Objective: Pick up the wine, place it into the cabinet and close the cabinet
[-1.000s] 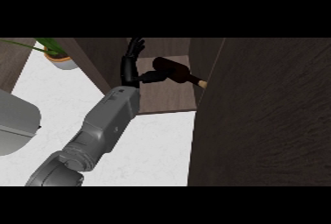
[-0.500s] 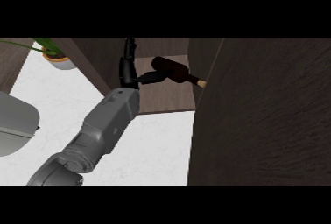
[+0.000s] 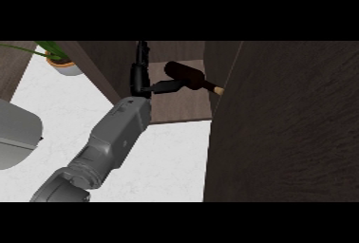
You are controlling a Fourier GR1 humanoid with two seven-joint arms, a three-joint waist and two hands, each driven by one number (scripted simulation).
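Fingers straightened upward since before, left hand (image 3: 142, 76) released, dark wine (image 3: 188, 76) lying inside cabinet (image 3: 288, 133)

I'm in a kitchen: a white marbled tabletop (image 3: 168, 161), a dark wood cabinet (image 3: 280, 133) right of it, a potted plant (image 3: 61, 64) at its far-left corner.

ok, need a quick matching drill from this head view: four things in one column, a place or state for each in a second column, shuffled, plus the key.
Things:
1. dark brown wine bottle
2. small white pot with a green plant
3. black left robot hand
4. dark wooden cabinet door

Places or states:
A. fills the view's right side, swung open
B. fingers straight, thumb out toward the bottle
C. lying on its side on the cabinet shelf
D. on the white counter, upper left

Pairs: 1-C, 2-D, 3-B, 4-A
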